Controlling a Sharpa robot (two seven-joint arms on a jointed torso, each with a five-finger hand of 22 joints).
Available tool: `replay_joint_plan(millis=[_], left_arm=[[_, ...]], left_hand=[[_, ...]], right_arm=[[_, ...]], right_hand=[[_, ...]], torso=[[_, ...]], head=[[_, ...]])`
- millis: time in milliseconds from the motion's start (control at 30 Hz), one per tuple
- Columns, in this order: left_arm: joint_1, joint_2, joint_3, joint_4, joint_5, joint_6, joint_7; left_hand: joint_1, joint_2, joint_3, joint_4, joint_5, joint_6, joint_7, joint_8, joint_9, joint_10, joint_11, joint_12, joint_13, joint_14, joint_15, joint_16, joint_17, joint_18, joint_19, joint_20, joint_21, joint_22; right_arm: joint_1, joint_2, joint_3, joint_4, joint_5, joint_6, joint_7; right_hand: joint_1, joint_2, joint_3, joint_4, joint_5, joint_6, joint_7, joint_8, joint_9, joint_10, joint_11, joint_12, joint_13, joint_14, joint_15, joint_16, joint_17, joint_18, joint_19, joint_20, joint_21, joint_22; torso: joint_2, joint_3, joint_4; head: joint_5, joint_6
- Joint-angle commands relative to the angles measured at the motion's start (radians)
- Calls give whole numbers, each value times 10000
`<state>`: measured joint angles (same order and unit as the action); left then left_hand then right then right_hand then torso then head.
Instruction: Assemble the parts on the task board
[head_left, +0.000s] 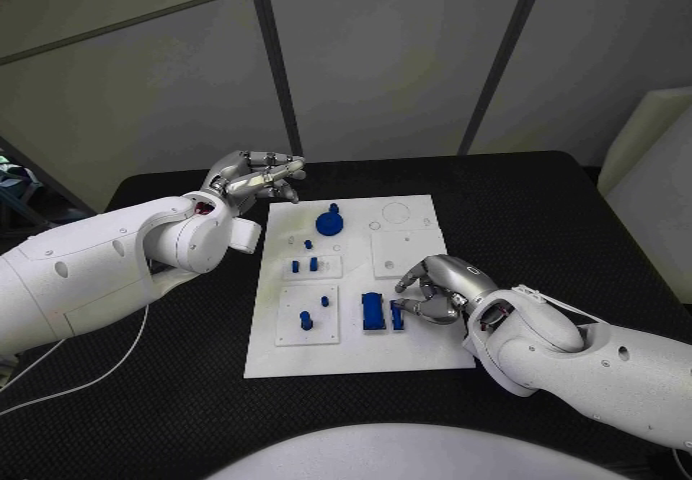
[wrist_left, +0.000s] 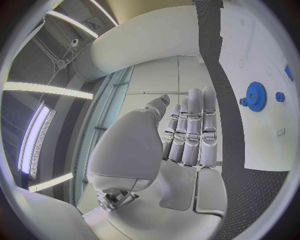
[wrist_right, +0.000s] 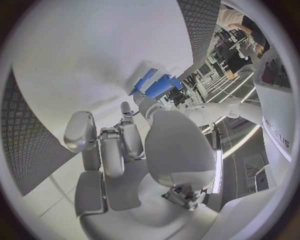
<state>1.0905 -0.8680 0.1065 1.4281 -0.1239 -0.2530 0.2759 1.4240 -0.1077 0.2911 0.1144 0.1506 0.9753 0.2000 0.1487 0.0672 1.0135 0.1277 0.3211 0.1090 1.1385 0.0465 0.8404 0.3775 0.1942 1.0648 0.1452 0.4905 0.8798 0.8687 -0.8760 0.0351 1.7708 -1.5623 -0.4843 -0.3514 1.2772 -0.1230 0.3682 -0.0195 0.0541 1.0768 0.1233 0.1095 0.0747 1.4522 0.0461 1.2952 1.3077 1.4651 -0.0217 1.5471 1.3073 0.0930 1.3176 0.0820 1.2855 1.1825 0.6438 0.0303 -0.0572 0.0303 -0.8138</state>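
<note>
Two blue blocks (head_left: 384, 312) stand near the board's (head_left: 289, 360) near edge, long axes running front to back, right beside the right hand (head_left: 436, 288), whose curled fingers hover above them, not gripping them. Left hand (head_left: 254, 178) hovers empty, fingers loosely apart, well away.

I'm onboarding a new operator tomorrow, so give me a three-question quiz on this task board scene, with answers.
1. True or false: the left hand holds a blue part.
2. Which hand is at the blue parts near the task board's front edge? A) left B) right C) neither
3. Fill in: the blue gear lies on the board's ____ half, far from the robot.

Key
1. False. The left hand hovers over the black table beside the board's far left corner, with nothing seen in it.
2. B. The right hand has its fingers curled above the flat blue block, not gripping it.
3. Far.
</note>
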Motion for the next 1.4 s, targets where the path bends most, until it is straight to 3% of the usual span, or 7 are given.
replay_joint_plan(millis=[33,700,800,967,1100,1200,1400], left_arm=[[12,4,1,8,-37,115,35],[-4,1,-1,-8,-37,105,58],[-13,24,-4,-42,-37,81,59],[-28,87,-9,-75,-36,73,79],[-42,223,-14,-298,-34,-40,110],[-49,377,-43,-567,38,-221,201],[-79,780,-75,-1201,752,-593,625]], left_hand=[[39,100,-42,2,6,-54,-16,39,0,-44,-13,67,-10,-63,0,-59,-12,-127,33,5,-67,-13],[53,105,-54,-1,6,-67,-11,42,0,-58,-10,79,-15,-68,1,-59,-22,-127,37,7,-80,-20],[51,103,-58,1,5,-69,-10,43,0,-60,-9,81,-16,-68,2,-58,-24,-127,38,7,-82,-22],[30,93,-82,15,0,-70,-12,49,1,-59,-7,92,-17,-72,7,-59,-30,-128,38,10,-91,-27],[8,102,-125,46,4,-44,-40,85,9,-39,-26,136,-19,-149,6,-130,-80,-129,-5,19,-157,-64],[8,127,-174,82,12,81,-114,187,25,71,-88,218,-25,-287,-19,-357,-218,-115,-109,14,-326,-171],[45,157,-171,255,17,252,-189,270,-2,283,-53,-55,-253,-1087,159,-2334,-1138,-155,-1062,180,-1536,-1002]], right_arm=[[3,29,-6,-41,-234,182,-151],[-2,-340,-3,456,1196,-1268,1936],[26,-660,177,577,3008,-1317,3015],[348,-679,407,32,5094,-1017,4208],[767,-364,485,-1027,7568,-407,4988],[1036,56,508,-1964,9284,24,5487],[1436,850,529,-3592,11540,625,6325]], right_hand=[[204,-10,-108,-29,-62,108,-9,67,8,0,-94,59,570,975,-97,45,2285,-18,75,-25,-65,-5],[187,68,-512,97,-33,-80,41,13,-52,-31,-60,-5,522,958,-80,4,2212,-2,33,-35,-173,-125],[302,110,-640,115,39,-261,90,-46,-71,-330,-2,-543,135,808,-35,-337,1639,142,-407,8,-727,-797],[593,198,-707,130,926,-511,195,4,-45,-2842,64,-5218,-3367,-399,31,-3197,-1998,907,-3131,99,-4377,-4768],[817,233,-458,143,996,-807,407,-40,-72,-4100,246,-7336,-5109,-2332,241,-7696,-6276,850,-3815,254,-5545,-5468],[918,283,-174,183,1003,-1145,680,-111,-66,-4470,543,-8611,-6536,-2757,554,-9547,-7212,819,-4343,513,-6545,-6089],[873,238,215,247,1065,-1066,763,-20,-65,-4347,854,-10196,-8746,-3666,985,-11886,-8522,722,-5223,939,-7928,-6922]], torso=[[-7,-1,-11],[-66,-8,-14],[-140,-43,-8],[-296,-121,-23],[-470,-172,-51],[-653,-229,-162],[-870,-296,-257]], head=[[-3,-26],[-32,108],[-76,188],[-109,408],[-131,602],[-133,801],[-115,1139]])
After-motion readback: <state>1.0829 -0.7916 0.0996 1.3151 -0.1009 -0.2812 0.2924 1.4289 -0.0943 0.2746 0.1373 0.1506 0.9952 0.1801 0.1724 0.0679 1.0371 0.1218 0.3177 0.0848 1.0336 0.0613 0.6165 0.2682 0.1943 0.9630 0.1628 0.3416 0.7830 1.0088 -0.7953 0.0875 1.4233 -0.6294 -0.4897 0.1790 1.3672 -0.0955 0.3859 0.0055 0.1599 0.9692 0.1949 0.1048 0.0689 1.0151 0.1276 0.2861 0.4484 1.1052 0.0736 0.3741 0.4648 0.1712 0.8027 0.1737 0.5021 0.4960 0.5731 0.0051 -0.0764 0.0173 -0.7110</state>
